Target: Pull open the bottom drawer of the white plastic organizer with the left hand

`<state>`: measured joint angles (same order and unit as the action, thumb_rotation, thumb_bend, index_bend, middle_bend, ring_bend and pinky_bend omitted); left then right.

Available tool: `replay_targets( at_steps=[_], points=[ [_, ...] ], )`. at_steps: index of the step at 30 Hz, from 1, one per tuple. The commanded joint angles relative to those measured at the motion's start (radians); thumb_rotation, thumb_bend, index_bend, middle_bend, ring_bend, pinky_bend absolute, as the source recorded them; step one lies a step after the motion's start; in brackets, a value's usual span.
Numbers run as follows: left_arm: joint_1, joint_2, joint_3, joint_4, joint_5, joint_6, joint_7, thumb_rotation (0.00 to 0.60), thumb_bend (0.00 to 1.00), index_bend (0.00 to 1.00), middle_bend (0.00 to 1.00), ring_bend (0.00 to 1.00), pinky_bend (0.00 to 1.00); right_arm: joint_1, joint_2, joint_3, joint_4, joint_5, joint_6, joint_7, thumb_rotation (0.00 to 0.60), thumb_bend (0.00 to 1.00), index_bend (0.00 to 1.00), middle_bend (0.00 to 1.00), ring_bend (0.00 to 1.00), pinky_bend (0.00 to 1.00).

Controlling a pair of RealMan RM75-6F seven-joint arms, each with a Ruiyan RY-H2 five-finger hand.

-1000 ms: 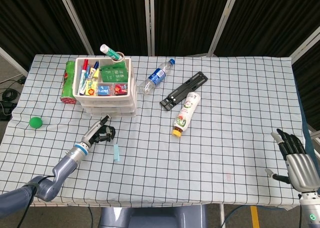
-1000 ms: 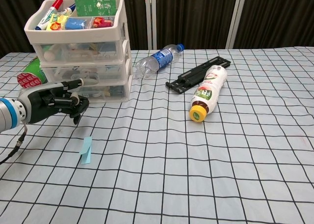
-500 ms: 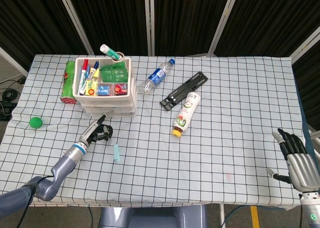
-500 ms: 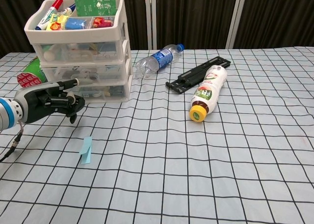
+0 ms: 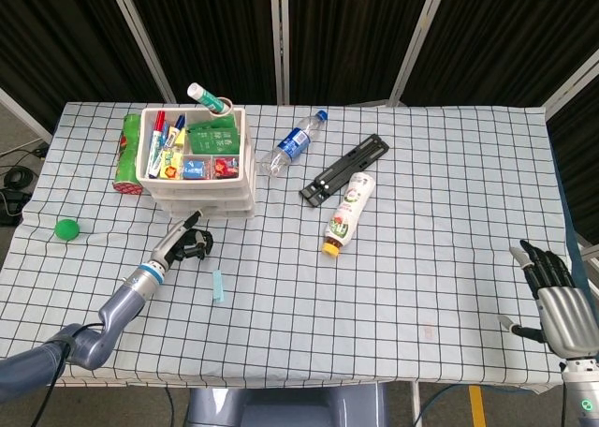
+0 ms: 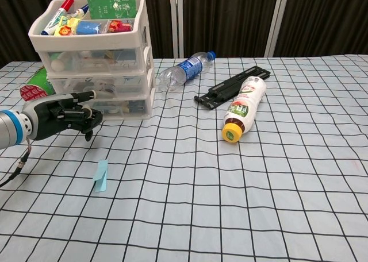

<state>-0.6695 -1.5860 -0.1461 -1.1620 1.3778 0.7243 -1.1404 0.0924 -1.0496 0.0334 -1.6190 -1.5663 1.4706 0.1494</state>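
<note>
The green packet standing in the top tray of the organizer carries large white Chinese characters, too blurred to read for certain; labels on the water bottle and the drink bottle cannot be read.

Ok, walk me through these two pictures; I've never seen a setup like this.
A two-armed robot with finger hands works at a table under a checked cloth. One picture looks down from its head, the other looks forward from its chest.

On the cloth stand a white drawer organizer topped with markers, and lie a clear water bottle, a white bottle with a yellow cap, a black bracket, a green ball and a pale blue slip.

The left hand, fingers curled, sits just before the bottom drawer and holds nothing visible. The right hand waits open at the table's edge.
</note>
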Motion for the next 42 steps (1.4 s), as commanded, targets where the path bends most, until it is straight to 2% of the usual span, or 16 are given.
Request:
replay_targets(
  at_steps=[1,21,30,42],
  points=[
    [-0.003,-0.001,-0.002,-0.001,-0.004,-0.006,0.001,0.600,1.00,0.10,0.68,0.72,0.60,0.000,-0.001,-0.001,0.000,-0.001,-0.001,-0.002,0.600,0.03,0.04,0.00,0.00,0.00],
    [-0.019,-0.005,-0.014,-0.008,-0.010,-0.020,0.012,0.600,1.00,0.14,0.68,0.72,0.60,0.003,-0.005,-0.004,-0.002,-0.002,-0.007,-0.013,0.600,0.03,0.04,0.00,0.00,0.00],
    [-0.021,-0.005,-0.002,-0.023,0.005,-0.019,0.015,0.600,1.00,0.23,0.68,0.72,0.60,0.002,-0.003,-0.004,-0.004,-0.002,-0.007,-0.009,0.600,0.03,0.04,0.00,0.00,0.00],
    [0.016,0.021,0.040,-0.080,0.047,0.040,0.013,0.600,1.00,0.25,0.68,0.72,0.60,-0.001,0.001,-0.005,-0.007,-0.005,-0.001,-0.004,0.600,0.03,0.04,0.00,0.00,0.00]
  ],
)
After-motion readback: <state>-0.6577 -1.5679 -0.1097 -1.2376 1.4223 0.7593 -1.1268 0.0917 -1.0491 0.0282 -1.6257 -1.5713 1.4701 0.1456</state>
